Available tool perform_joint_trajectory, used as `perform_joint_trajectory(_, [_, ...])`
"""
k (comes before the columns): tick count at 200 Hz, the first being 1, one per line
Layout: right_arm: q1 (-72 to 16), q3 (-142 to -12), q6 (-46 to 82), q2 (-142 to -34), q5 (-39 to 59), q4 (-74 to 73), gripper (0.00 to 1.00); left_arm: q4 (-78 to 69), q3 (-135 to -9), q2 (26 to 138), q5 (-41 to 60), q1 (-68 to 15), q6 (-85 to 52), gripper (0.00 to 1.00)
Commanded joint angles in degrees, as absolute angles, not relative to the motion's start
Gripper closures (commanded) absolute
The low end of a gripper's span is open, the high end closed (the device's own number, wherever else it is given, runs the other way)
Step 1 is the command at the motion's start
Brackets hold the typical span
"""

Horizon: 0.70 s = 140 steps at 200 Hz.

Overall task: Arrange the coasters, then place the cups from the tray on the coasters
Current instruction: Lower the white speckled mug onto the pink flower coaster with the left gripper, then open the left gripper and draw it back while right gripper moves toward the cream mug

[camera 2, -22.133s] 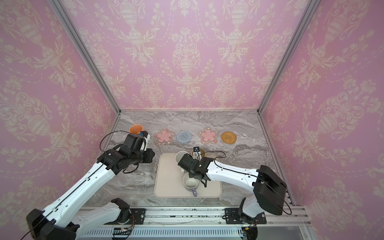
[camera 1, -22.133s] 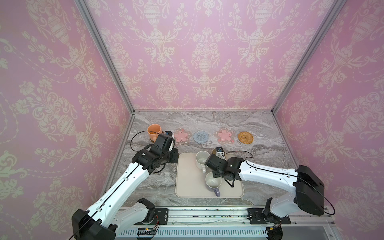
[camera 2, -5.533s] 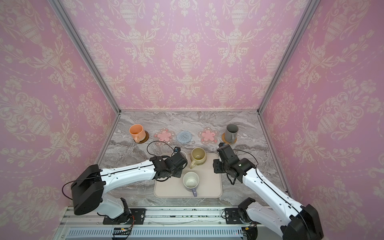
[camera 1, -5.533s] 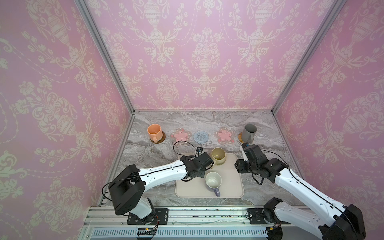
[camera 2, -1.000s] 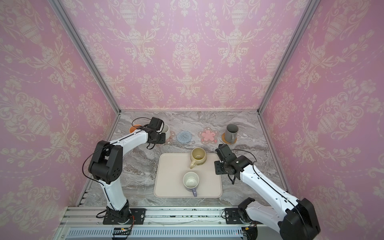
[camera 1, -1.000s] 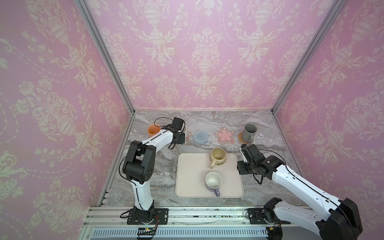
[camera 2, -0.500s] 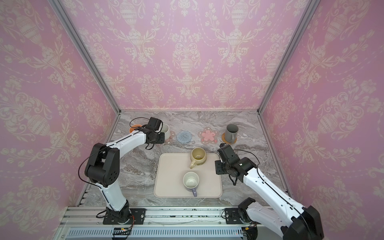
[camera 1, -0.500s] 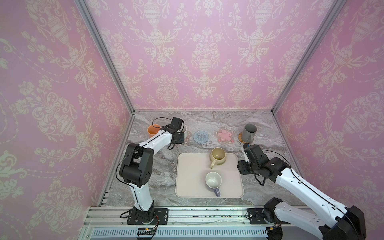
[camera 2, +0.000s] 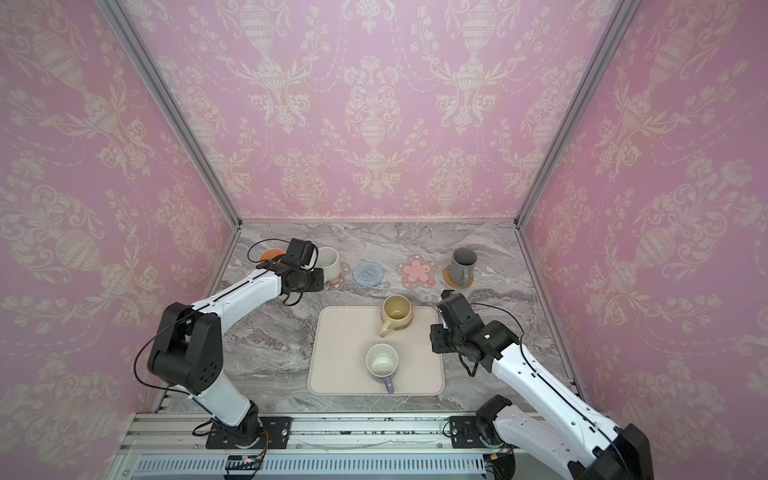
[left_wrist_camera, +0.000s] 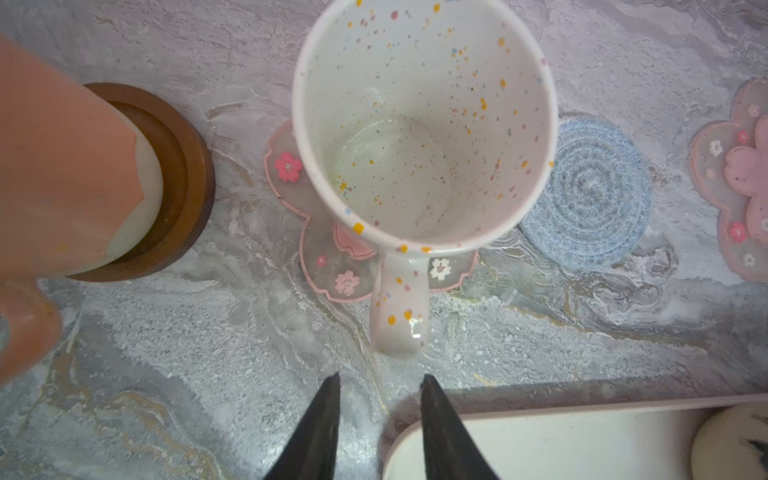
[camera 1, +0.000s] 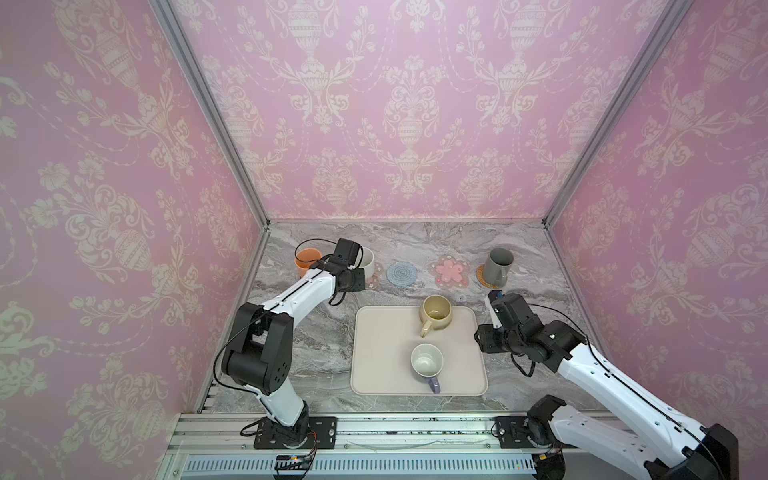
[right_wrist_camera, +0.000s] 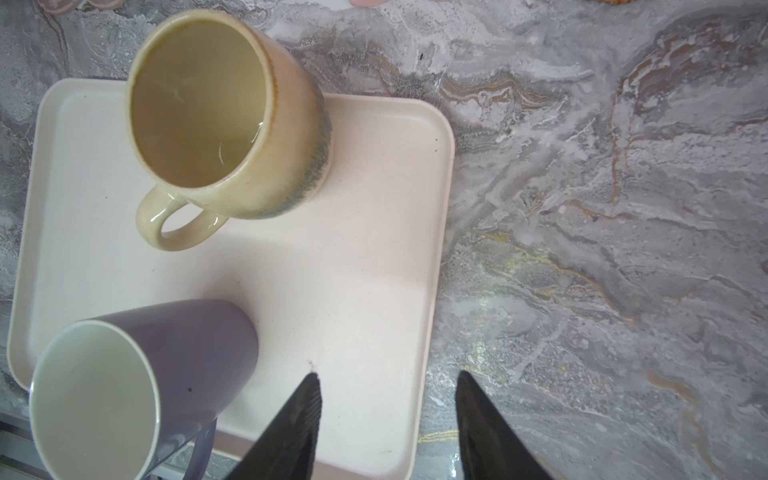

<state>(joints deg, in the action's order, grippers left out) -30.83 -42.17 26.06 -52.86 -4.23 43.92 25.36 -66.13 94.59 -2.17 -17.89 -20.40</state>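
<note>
Your left fingers [left_wrist_camera: 320, 436] are spread and empty. The speckled white mug [left_wrist_camera: 419, 137] stands upright on a flower coaster [left_wrist_camera: 332, 266] just ahead of the tips. Its handle [left_wrist_camera: 399, 307] points back at the gap without touching.

Your right fingers [right_wrist_camera: 291, 428] are also spread and hold nothing. One is over the tray [right_wrist_camera: 353, 291] and the other over bare bench [right_wrist_camera: 602, 249], straddling the low rim.

Two mugs are left on the tray. The beige-yellow mug [right_wrist_camera: 232, 124] is well ahead of the right tips, and the lavender mug [right_wrist_camera: 166, 353] is close beside the tray-side finger.

Both look like glazed ceramic, so expect them to be stiff, slick, fairly weighty and quick to chip if knocked. Pinch across the handle or over the rim wall, and go slowly. The beige handle [right_wrist_camera: 174, 224] is fully exposed. The lavender handle is partly hidden.

The blue crocheted coaster [left_wrist_camera: 590, 199] and the second flower coaster [left_wrist_camera: 731, 178] are free. The blue one lies just beside the speckled mug, so room is tight there. The other two are taken:
- The orange mug [left_wrist_camera: 54, 166] sits on the dark brown coaster [left_wrist_camera: 183, 178].
- The dark grey mug [camera 1: 496, 266] sits on the rattan coaster [camera 1: 484, 279].
</note>
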Motion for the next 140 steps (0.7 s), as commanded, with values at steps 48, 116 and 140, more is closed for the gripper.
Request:
perform_joint_trajectory(48, [-32.5,-38.5,30.5,-47.7,-1.5,44.9,0.46,29.2,-58.8,83.0,-1.9,-17.9,-22.6,0.62])
perform_joint_trajectory(116, [-38.1,-39.6,33.9,-48.1,-0.7,42.4,0.47,31.0,-54.9,78.2,-3.0,-19.6,-24.6,0.61])
perform_joint_trajectory(140, [-40.1,-40.0,36.7,-47.9,-0.9,41.2,0.47,31.7,-54.1,77.3,-3.6,-21.1,-25.4,0.62])
